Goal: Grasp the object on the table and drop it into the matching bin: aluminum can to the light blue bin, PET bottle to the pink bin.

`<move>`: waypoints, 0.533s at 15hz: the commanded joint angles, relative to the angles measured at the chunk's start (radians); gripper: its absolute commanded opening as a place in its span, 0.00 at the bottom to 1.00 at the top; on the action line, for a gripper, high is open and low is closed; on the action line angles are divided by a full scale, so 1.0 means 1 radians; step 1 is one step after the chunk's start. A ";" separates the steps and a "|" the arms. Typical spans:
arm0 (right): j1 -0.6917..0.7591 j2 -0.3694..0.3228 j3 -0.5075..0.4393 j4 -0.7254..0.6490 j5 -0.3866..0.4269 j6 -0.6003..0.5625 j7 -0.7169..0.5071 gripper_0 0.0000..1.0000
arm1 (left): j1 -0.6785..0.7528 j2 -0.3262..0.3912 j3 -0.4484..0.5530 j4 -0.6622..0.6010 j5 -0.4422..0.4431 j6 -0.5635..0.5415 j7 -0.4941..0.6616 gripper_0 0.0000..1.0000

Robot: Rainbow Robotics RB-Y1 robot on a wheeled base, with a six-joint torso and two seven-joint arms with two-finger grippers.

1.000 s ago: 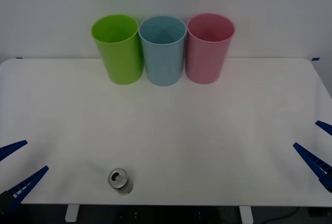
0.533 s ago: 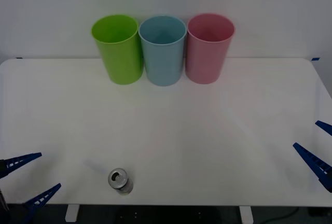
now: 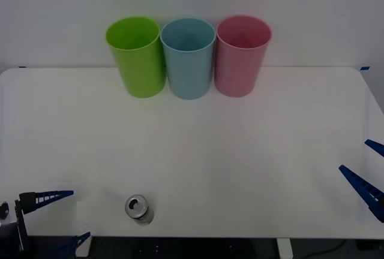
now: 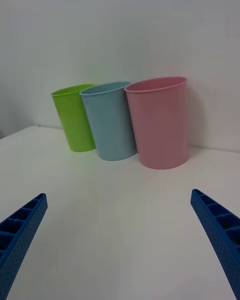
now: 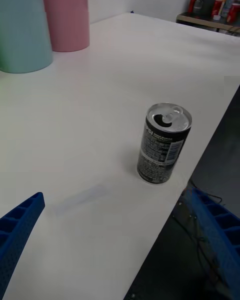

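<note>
Aluminum can (image 3: pixel 138 208): small, silver, pull-tab top up; stood upright on the bench (image 3: pixel 192 145) close to the near edge, left of centre. Dark printed side is seen in the left wrist view (image 5: pixel 164 150). Not yet grasped; nothing is touching it.

Left gripper (image 3: pixel 57 217): blue ribbed fingers spread wide, nothing held. Over the last second it has been brought in from the far-left margin toward the can and turned, so that one finger is now over the bench and the other is below the near edge. The can is seen ahead of the open fingers in its wrist view, just beside the gripper but still apart. The approach is judged to be under way; the grasp remains to be made.

Right gripper (image 3: pixel 367 172): parked at the right edge of the bench, unchanged, fingers wide apart and empty.

Light blue bin (image 3: pixel 188 58): middle of three at the far edge, the can's proper destination. Pink bin (image 3: pixel 241 55): touching or nearly touching on its right. Lime green bin (image 3: pixel 137 56): on its left.

Surface: white, flat, matt, rounded corners, a faint smudge noted left of the can. Room: plain pale wall behind the bins; a distant shelf with red cans (image 5: pixel 219 6) is seen in the left wrist view.
</note>
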 commanded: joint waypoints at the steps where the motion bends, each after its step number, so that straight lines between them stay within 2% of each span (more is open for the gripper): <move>1: 0.000 0.000 0.000 0.000 0.000 0.000 0.000 1.00 | -0.009 0.002 -0.052 0.038 0.011 0.000 -0.013 1.00; 8: 0.000 0.000 0.000 0.000 0.000 0.000 0.000 1.00 | -0.135 0.000 -0.198 0.270 0.104 -0.005 -0.202 1.00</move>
